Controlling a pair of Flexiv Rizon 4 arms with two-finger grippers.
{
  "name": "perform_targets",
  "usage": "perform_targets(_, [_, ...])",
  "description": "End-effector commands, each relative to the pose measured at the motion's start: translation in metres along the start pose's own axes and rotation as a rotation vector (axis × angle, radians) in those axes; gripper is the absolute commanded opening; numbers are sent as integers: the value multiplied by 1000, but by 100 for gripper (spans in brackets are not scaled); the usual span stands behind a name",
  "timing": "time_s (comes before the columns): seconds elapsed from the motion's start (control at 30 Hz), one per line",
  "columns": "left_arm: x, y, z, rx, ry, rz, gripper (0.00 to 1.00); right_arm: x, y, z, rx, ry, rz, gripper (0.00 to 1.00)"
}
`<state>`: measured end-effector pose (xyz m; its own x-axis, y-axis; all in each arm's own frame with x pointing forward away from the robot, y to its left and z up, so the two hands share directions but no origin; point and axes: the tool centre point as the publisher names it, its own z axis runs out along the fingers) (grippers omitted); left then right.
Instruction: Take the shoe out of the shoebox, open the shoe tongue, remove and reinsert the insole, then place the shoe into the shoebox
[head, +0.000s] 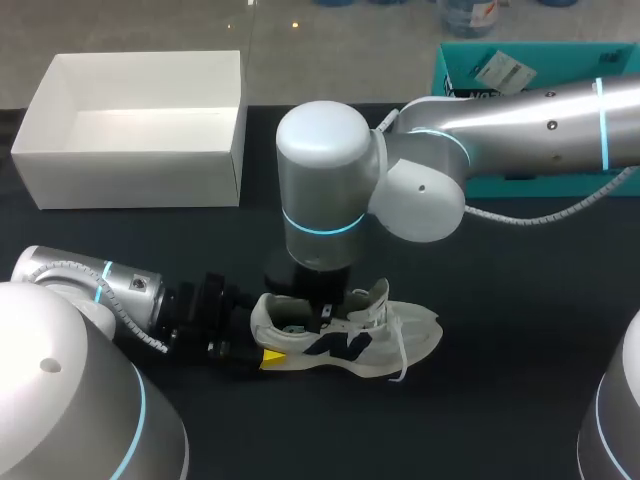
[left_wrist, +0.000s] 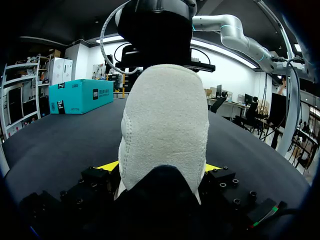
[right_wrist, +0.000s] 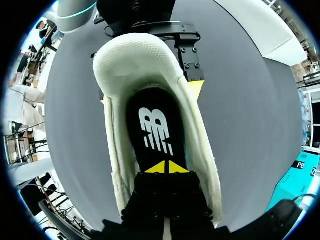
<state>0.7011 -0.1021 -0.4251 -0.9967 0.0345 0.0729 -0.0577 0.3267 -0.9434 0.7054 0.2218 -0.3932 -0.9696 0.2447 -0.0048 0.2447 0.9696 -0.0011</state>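
The right gripper (right_wrist: 166, 167), its yellow tips pressed together with nothing visible between them, rests on the black insole (right_wrist: 150, 125) inside the white shoe (head: 350, 338). The left gripper (left_wrist: 160, 169) clamps the shoe's heel from both sides. The shoe stands upright on the dark table (head: 500, 300), well apart from the open white shoebox (head: 130, 178) at the far left.

Silver right arm (head: 520, 120), cyan rings (head: 601, 125), ribbed grey cable (head: 545, 213) — black right claw (right_wrist: 167, 169), yellow-tipped
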Motion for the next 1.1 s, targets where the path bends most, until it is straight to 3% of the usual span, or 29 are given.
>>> perform_targets(0.03, [0,2,1,-1,0,-1,0,-3,2,3,-7,-15,-1,0])
perform_targets(0.07, [0,2,1,-1,0,-1,0,-4,2,4,-6,-14,1,7])
perform_targets(0.1, [0,2,1,-1,0,-1,0,-5,3,4,-6,-13,0,24])
perform_targets(0.23, [0,2,1,-1,0,-1,0,-7,5,7,-9,-12,-5,38])
perform_targets(0.47, [0,2,1,-1,0,-1,0,-10,4,16,-9,7,-1,34])
perform_targets(0.83, [0,2,1,-1,0,-1,0,5,5,55,-44,168,13,37])
perform_targets(0.93, [0,2,1,-1,0,-1,0,12,6,68,-40,214,25,26])
perform_targets(1.0, [0,2,1,-1,0,-1,0,16,5,73,-44,234,30,0])
perform_targets(1.1, [0,2,1,-1,0,-1,0,19,5,74,-17,254,37,0])
